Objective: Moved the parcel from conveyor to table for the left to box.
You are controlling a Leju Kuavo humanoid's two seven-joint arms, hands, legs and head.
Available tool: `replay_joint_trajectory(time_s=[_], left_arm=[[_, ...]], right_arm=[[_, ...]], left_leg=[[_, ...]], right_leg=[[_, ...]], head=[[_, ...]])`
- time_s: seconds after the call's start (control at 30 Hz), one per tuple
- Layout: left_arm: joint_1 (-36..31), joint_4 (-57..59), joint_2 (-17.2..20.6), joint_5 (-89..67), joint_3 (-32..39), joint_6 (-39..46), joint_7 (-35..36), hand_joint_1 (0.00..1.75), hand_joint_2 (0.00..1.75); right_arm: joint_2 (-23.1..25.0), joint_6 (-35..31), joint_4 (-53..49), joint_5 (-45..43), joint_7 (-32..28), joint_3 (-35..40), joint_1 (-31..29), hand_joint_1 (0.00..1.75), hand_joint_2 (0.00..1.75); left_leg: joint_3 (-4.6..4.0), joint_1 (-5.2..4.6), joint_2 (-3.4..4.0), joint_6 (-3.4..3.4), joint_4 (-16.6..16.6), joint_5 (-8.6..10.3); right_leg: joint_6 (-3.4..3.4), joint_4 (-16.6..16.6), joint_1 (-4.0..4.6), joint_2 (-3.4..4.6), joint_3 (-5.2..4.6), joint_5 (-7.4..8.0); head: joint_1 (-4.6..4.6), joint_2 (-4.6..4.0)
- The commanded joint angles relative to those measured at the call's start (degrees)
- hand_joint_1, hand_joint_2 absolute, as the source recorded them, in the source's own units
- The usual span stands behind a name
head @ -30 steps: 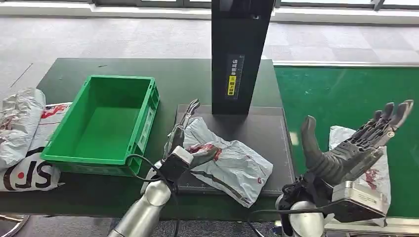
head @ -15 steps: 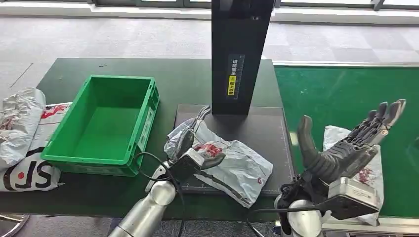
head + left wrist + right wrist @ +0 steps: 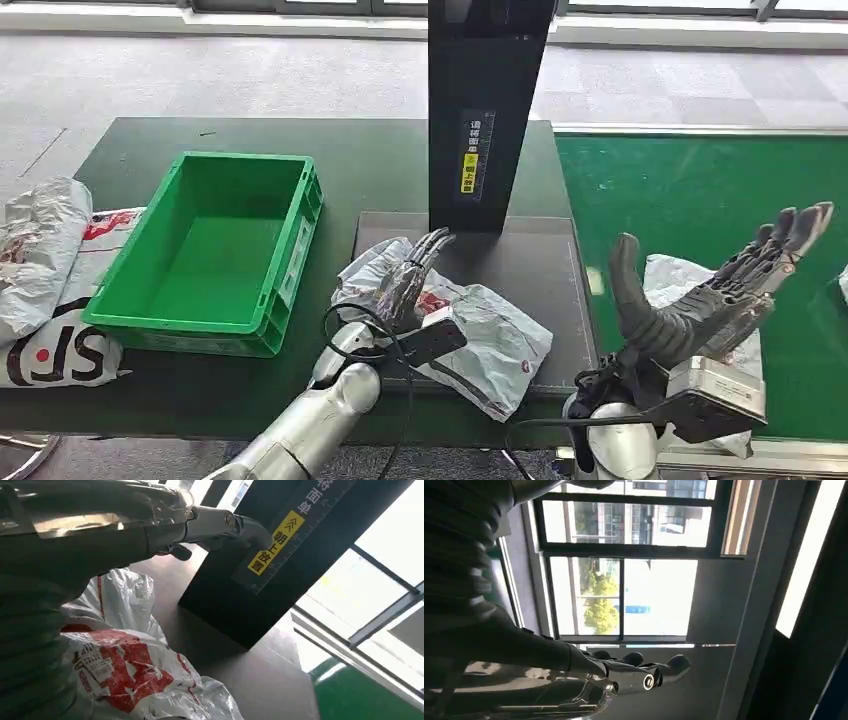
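A grey plastic parcel with a red-printed label lies crumpled on the black mat of the dark green table. My left hand lies over the parcel's left end, palm down, fingers stretched out and apart, gripping nothing. The left wrist view has the parcel just under that hand. My right hand is raised above the green conveyor, palm up with its fingers spread and nothing in it. Behind it a second grey parcel lies on the belt.
An empty green crate stands on the table left of the mat. A tall black post rises behind the mat. More parcels are piled at the table's left edge. Another pale parcel edge shows at the conveyor's far right.
My left hand has moved down and to the right and turned palm down over the parcel's left end, which has bunched up. The right hand has stayed raised; the conveyor parcel has shifted slightly left.
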Motion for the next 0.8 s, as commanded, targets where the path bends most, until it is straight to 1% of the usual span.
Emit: replay_joint_trajectory(time_s=[0.03, 0.07, 0.17, 0.33, 0.4, 0.43, 0.47, 0.53, 0.63, 0.8], left_arm=[[-7.27, 9.51, 0.16, -7.69, -4.73, 2.04, 5.2, 0.0, 1.75], [-7.96, 9.67, 0.29, -10.83, -5.57, 2.67, 7.71, 0.0, 1.75], [-8.67, 9.38, 0.44, -15.56, -5.48, 1.25, 11.6, 0.0, 1.75], [-8.36, 9.53, 0.5, -17.23, -4.87, 0.99, 12.25, 0.0, 1.75], [-8.32, 9.86, 0.52, -19.29, -4.42, 0.1, 13.27, 0.0, 1.75], [-8.37, 10.18, 0.64, -19.8, -4.56, -0.81, 13.57, 0.0, 1.75], [-8.31, 10.22, 0.65, -20.18, -4.48, -1.47, 13.96, 0.0, 1.75], [-8.09, 10.41, 0.68, -20.39, -4.44, -2.39, 13.96, 0.0, 1.75], [-7.88, 10.38, 0.82, -20.5, -4.27, -3.48, 14.02, 0.17, 1.75], [-7.8, 10.14, 0.96, -20.65, -4.12, -4.24, 14.02, 0.17, 1.75]], right_arm=[[0.62, 1.22, -0.58, 1.5, 0.04, -3.44, -1.82, 0.0, 1.75], [0.81, 1.58, -1.11, 1.85, 0.04, -3.72, -1.96, 0.0, 1.75], [1.28, 2.41, -1.89, 2.52, 0.04, -4.41, -1.93, 0.0, 1.75], [0.89, 2.12, -1.66, 2.27, 0.04, -4.07, -1.86, 0.0, 1.75], [0.54, 1.91, -1.39, 1.95, 0.04, -3.76, -1.96, 0.0, 1.75], [0.35, 1.96, -1.25, 1.8, 0.04, -3.62, -2.07, 0.0, 1.75], [0.18, 1.89, -1.04, 1.59, 0.04, -3.44, -2.22, 0.0, 1.75], [0.1, 1.88, -0.76, 1.51, 0.04, -3.33, -2.29, 0.0, 1.75], [0.07, 1.98, -0.47, 1.29, 0.04, -3.44, -2.37, 0.0, 1.75], [0.04, 1.97, -0.49, 1.32, 0.04, -3.39, -2.33, 0.0, 1.75]], left_leg=[[0.08, 0.02, -0.05, -0.01, -0.05, 0.02], [0.02, 0.01, -0.04, 0.0, -0.01, 0.01], [0.02, 0.02, -0.06, -0.01, -0.01, 0.02], [0.05, 0.04, 0.01, 0.0, -0.01, 0.0], [0.05, 0.01, 0.01, 0.0, -0.02, 0.0], [0.18, 0.05, 0.03, -0.01, -0.14, 0.02], [0.06, 0.02, 0.02, -0.01, -0.03, 0.0], [0.14, 0.03, 0.04, -0.01, -0.12, 0.03], [0.11, 0.02, 0.04, -0.01, -0.07, 0.0], [0.05, 0.02, 0.04, 0.0, -0.03, 0.0]], right_leg=[[-0.03, -0.07, 0.03, -0.06, 0.11, 0.01], [-0.02, -0.02, 0.02, -0.04, 0.04, 0.0], [-0.04, -0.01, 0.03, -0.06, 0.04, 0.0], [-0.02, -0.04, 0.04, 0.01, 0.06, 0.02], [-0.02, -0.02, 0.01, 0.01, 0.05, 0.01], [-0.05, -0.16, 0.06, 0.02, 0.2, 0.05], [-0.02, -0.04, 0.03, 0.02, 0.07, 0.01], [-0.04, -0.13, 0.04, 0.03, 0.15, 0.05], [-0.03, -0.07, 0.02, 0.03, 0.11, 0.02], [-0.02, -0.03, 0.03, 0.03, 0.05, 0.02]], head=[[0.0, 0.0], [0.0, 0.0], [0.0, 0.0], [0.0, 0.0], [0.0, 0.0], [0.0, 0.0], [0.0, 0.0], [0.0, 0.0], [0.0, 0.0], [0.0, 0.0]])
